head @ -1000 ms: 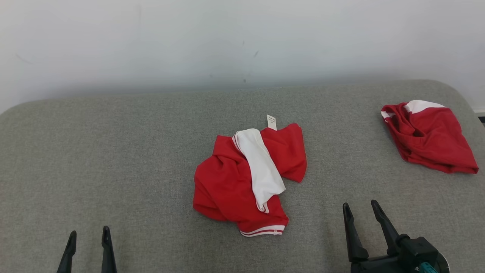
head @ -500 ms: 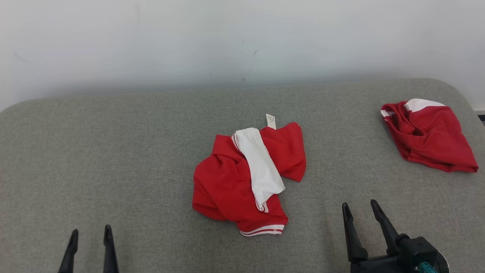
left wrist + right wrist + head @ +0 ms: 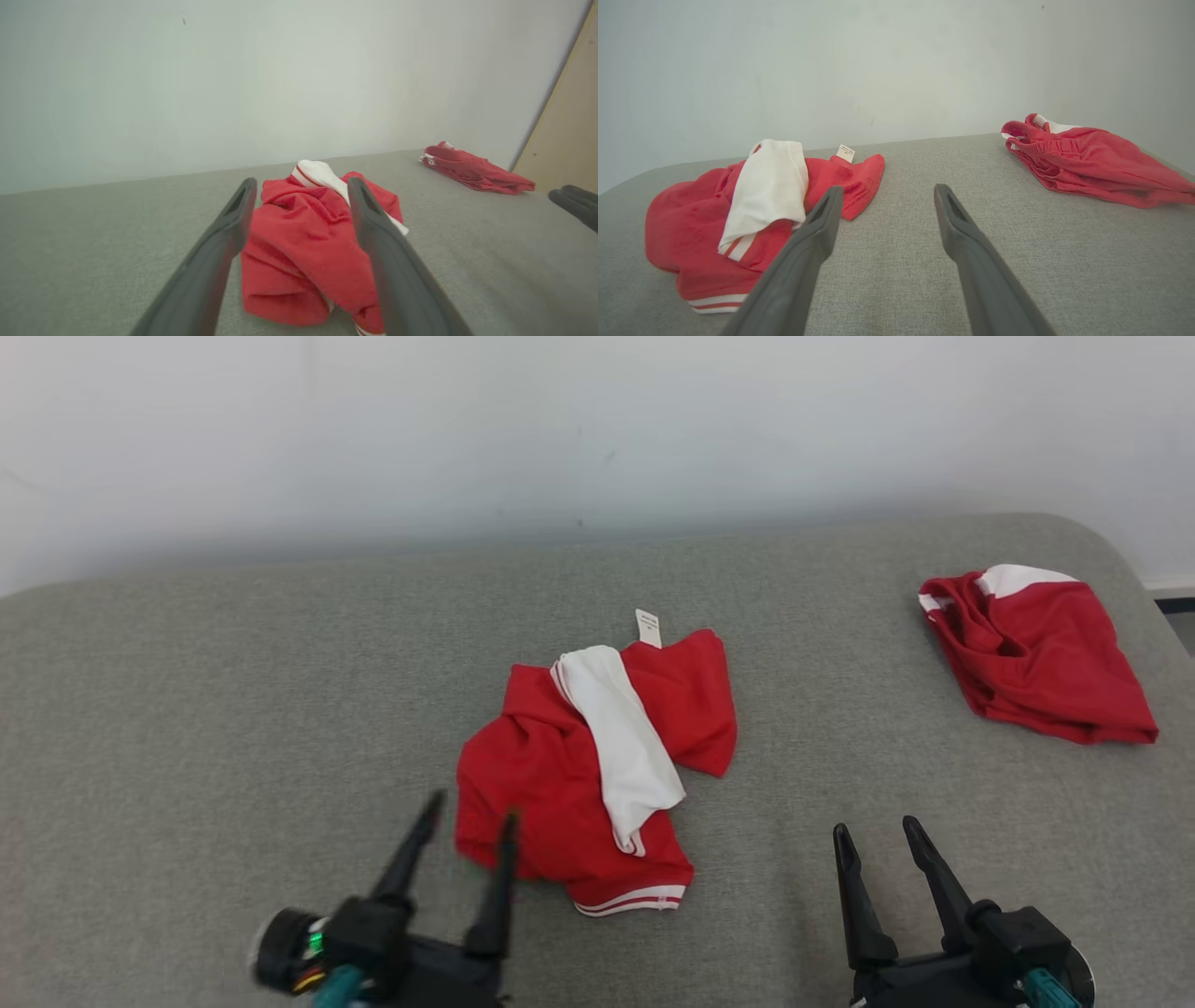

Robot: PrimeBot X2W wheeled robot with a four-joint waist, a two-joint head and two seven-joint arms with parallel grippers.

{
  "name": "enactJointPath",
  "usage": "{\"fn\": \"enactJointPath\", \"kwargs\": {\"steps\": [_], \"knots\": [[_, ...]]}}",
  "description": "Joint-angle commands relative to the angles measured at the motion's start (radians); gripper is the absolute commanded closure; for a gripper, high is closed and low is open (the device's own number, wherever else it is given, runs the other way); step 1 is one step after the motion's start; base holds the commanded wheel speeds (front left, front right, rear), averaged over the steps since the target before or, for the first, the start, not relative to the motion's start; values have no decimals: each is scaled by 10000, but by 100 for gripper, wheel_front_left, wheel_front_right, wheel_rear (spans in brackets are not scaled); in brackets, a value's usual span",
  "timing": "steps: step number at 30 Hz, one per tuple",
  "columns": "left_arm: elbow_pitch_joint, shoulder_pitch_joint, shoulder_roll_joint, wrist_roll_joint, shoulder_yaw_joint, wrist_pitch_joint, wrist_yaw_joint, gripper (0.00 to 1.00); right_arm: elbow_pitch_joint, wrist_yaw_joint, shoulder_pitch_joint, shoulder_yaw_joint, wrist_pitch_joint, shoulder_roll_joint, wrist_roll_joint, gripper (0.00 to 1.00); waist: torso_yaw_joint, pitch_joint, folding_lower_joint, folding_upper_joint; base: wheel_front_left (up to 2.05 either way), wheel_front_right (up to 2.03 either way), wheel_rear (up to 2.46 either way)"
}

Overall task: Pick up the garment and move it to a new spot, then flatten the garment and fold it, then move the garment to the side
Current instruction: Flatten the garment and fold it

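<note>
My left tool [image 3: 473, 805] stands wide open at the near left edge of the crumpled red-and-white garment [image 3: 560, 775], which lies mid-way across the grey cloth-covered desk [image 3: 187, 709]. Its fingers frame the cloth and hold nothing; I cannot tell whether a tip touches it. My right tool [image 3: 874, 825] is also spread wide and empty, over bare desk right of the garment. A second red garment [image 3: 1036, 653] lies far right.
</note>
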Motion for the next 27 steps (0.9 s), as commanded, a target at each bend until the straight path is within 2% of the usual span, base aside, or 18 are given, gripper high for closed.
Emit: {"fn": "enactJointPath", "kwargs": {"steps": [1, 6, 12, 18, 22, 27], "knots": [[124, -162, -3, -57, -200, -31, -5, 0, 3, -20, -139, 9, -16, 7, 49, 0, -127, 75, -1, -1, 0, 0, 0], [1249, -1182, 9, -210, -1401, -23, 4, 0, 0, -20, -296, 90, -16, 7, 222, 0, -624, 339, -1, -1, 0, 0, 0], [3059, -2240, 81, -306, -2171, -23, 4, 0, -36, -20, -438, -9, -18, 8, 407, 0, -1449, 817, -1, -1, 0, 0, 0], [4337, -2858, 149, -89, -2152, -23, 108, 0, -81, -20, -547, -44, -18, 11, 626, 0, -1908, 1101, -1, -1, 0, 0, 0], [5225, -3018, 133, -6, -2157, -25, 299, 0, -96, -20, -536, -66, -16, 13, 711, 0, -1986, 1175, -1, -1, 0, 0, 0], [5827, -3243, 66, -164, -2189, -22, 311, 0, -53, -20, -612, -38, -18, 13, 799, 0, -1941, 1144, -1, -1, 0, 0, 0]]}}
